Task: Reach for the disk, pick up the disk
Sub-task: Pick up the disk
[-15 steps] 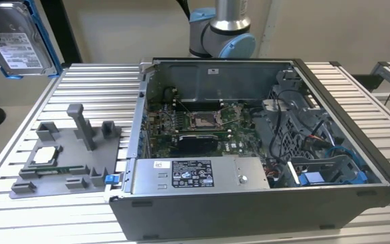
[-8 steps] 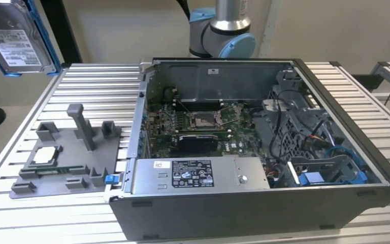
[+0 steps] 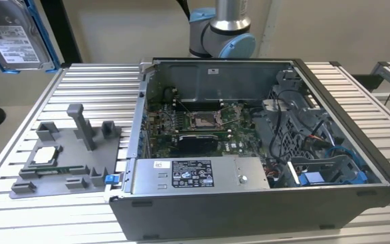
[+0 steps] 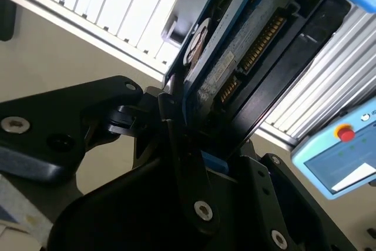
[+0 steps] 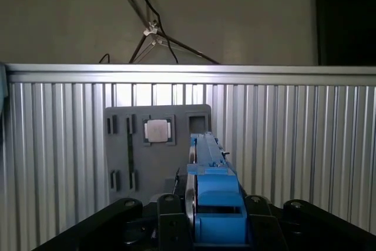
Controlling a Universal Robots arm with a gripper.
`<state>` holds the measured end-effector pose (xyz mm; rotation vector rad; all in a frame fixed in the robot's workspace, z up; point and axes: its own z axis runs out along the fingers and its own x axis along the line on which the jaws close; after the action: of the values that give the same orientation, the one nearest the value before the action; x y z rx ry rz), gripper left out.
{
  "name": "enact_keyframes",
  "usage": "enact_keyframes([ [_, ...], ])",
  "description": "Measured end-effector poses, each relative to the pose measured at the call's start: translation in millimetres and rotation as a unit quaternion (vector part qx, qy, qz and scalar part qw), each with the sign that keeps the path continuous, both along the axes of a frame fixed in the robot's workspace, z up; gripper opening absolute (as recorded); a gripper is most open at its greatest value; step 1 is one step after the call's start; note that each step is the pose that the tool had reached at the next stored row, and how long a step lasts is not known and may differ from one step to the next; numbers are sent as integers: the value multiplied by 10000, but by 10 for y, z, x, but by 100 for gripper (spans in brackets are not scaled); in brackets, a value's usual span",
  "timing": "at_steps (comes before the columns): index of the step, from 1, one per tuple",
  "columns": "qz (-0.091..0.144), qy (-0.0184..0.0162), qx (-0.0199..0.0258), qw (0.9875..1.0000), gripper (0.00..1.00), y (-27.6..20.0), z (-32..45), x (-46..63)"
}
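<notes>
The disk (image 3: pixel 17 36), a silver-grey metal drive with a white label and blue rails, hangs high in the air at the exterior view's far upper left, above and beyond the table's corner. In both wrist views it stands edge-on between my black fingers (image 4: pixel 176 127): its blue rail (image 5: pixel 207 171) faces the first wrist camera, and its connector end (image 4: pixel 238 57) faces the second. My gripper (image 5: pixel 214 213) is shut on the disk, gripping it from both flat sides.
An open computer case (image 3: pixel 357 193) fills the table's middle and the exterior view's right, with a blue caddy (image 3: pixel 320 178) inside. A grey fixture plate (image 3: pixel 79 168) holding a small silver processor chip (image 3: pixel 46 155) lies left of it. A blue pendant with a red button (image 4: pixel 341 151) lies nearby.
</notes>
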<state>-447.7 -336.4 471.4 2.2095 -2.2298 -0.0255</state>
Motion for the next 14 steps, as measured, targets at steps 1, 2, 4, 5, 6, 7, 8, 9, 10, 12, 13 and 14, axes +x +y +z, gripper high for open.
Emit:
enact_keyframes([
  [1,0,0,0,10000,0,0,10,0],
  [2,0,0,0,10000,0,0,20,0],
  [4,0,0,0,10000,0,0,38,0],
  [5,0,0,0,10000,0,0,44,0],
  [6,0,0,0,10000,0,0,47,0],
  [7,0,0,0,10000,0,0,50,0],
  [8,0,0,0,10000,0,0,53,0],
  [9,0,-1,0,10000,0,0,56,0],
  [10,0,-1,0,10000,0,0,60,0],
  [12,0,0,0,10000,0,0,66,0],
  [13,1,0,0,10000,0,0,66,2],
  [14,1,1,0,10000,0,0,67,6],
])
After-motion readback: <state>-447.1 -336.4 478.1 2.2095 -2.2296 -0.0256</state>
